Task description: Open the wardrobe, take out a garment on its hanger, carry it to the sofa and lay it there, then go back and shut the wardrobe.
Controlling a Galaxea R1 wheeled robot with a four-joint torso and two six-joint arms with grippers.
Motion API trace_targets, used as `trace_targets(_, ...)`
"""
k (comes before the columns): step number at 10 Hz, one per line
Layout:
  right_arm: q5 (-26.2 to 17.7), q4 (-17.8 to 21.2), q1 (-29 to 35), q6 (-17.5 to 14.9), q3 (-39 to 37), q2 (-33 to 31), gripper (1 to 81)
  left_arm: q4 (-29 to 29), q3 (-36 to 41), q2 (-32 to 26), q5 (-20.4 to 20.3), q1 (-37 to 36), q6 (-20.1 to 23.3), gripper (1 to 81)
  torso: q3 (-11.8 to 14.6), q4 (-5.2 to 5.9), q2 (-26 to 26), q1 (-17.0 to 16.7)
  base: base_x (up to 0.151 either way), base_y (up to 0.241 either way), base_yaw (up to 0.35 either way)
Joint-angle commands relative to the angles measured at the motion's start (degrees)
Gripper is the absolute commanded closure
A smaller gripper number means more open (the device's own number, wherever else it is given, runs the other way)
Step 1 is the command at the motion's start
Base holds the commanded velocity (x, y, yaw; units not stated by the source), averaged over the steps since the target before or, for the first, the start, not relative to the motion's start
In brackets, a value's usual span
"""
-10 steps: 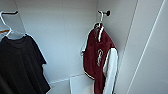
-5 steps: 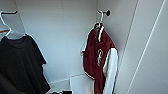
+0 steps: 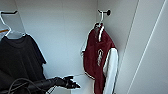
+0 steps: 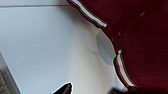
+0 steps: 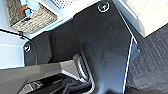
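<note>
The wardrobe [image 3: 62, 37] stands open, and I look into its white interior. The garment [image 3: 96, 57], a maroon jacket with white sleeves, hangs at the right on the whitish hanger [image 3: 101, 17], hooked over a black peg [image 3: 107, 12]. My left gripper [image 3: 72, 83] is low in the wardrobe, below and left of the jacket's hem, apart from it. In the left wrist view the striped hem of the garment [image 4: 145, 37] is close ahead. Two dark fingertips [image 4: 64, 89] stand apart there, with nothing between them, so the left gripper [image 4: 91, 90] is open.
An all-black long garment [image 3: 20, 60] hangs on its own hanger [image 3: 7, 30] at the left of the interior. The white open door [image 3: 150, 62] rises on the right. The right wrist view has a woven basket [image 5: 30, 17] and dark carpet [image 5: 152, 62].
</note>
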Motion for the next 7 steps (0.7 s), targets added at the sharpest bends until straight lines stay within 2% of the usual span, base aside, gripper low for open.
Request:
trace_targets(1, -3.04, 0.33, 2.19, -0.03, 0.07, -0.32, 1.0, -1.89, 4.46, 1.35, 1.45, -17.69, -6.87, 1.0, 0.00, 0.00, 0.00, 0.00, 0.000, 0.000, 0.000)
trace_targets(5, -3.03, 0.33, 2.53, -0.02, 0.06, -0.06, 1.0, -10.68, 4.37, 4.33, 1.54, -30.79, -7.77, 1.0, -0.02, 0.00, 0.02, 0.02, 0.000, 0.000, 0.000)
trace_targets(7, -3.03, 0.41, 2.62, -0.02, 0.06, -0.06, 1.0, -14.27, 2.36, 6.88, 3.82, -35.72, -8.03, 1.0, -0.05, 0.00, 0.04, 0.02, 0.000, 0.000, 0.000)
